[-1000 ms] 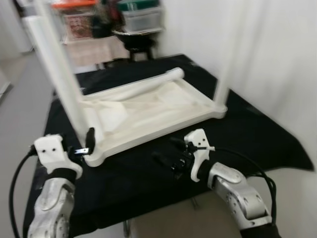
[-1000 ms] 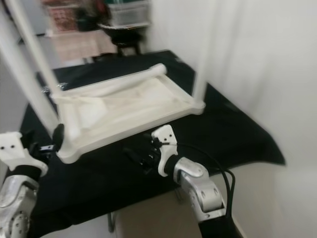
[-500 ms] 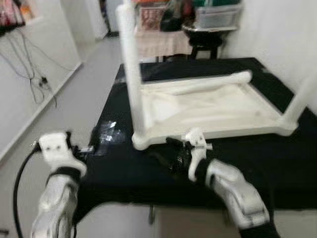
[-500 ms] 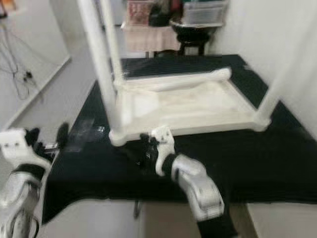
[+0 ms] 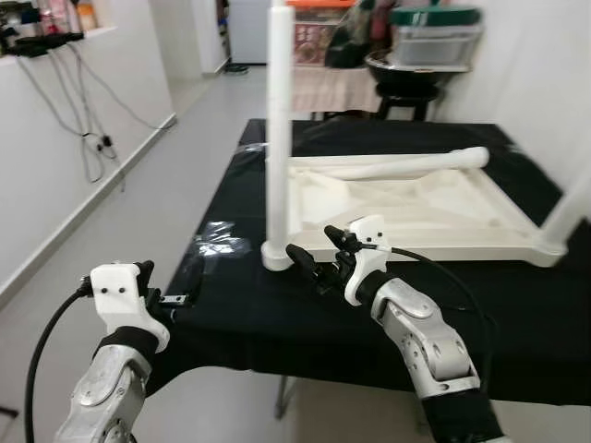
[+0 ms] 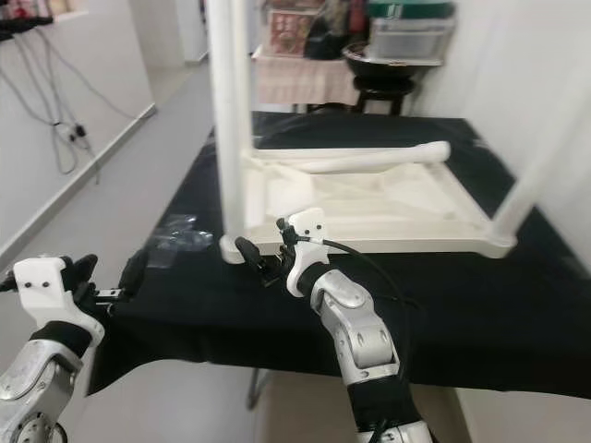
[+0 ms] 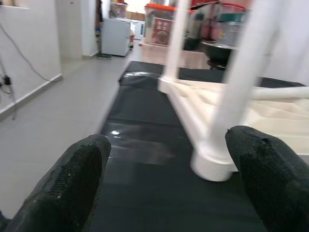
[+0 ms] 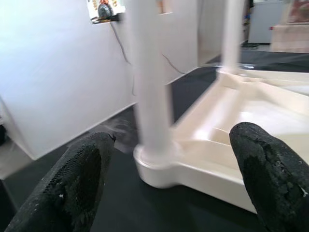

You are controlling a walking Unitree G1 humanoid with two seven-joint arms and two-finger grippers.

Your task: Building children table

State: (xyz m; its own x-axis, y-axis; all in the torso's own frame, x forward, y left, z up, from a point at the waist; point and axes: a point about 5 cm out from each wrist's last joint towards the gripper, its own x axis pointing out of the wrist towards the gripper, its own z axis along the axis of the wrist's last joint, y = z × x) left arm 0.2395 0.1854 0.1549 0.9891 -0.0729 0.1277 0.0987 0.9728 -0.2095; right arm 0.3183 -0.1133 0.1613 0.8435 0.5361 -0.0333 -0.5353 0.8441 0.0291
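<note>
A white children's table [image 5: 416, 198] lies upside down on a black-covered work table [image 5: 231, 305]. One leg [image 5: 279, 138] stands upright at its near left corner, and another [image 5: 571, 214] rises at the right. A loose white leg [image 5: 406, 164] lies along the far rim. My right gripper [image 5: 319, 254] is open just in front of the near left corner, and the leg's base [image 8: 154, 164] sits beyond its fingertips [image 8: 265, 169], untouched. My left gripper [image 5: 171, 281] is open and empty at the work table's left edge, facing that corner [image 7: 212, 164] from a distance.
Clear tape is stuck on the black cloth left of the corner. Storage boxes [image 5: 434, 32] and a dark stool [image 5: 411, 78] stand behind the work table. A white wall with hanging cables [image 5: 88, 138] runs along the left, with grey floor [image 5: 157, 194] between.
The whole view has swung, so the camera moved. My left gripper has come away from the near corner leg to the left. My right gripper now sits in front of that corner.
</note>
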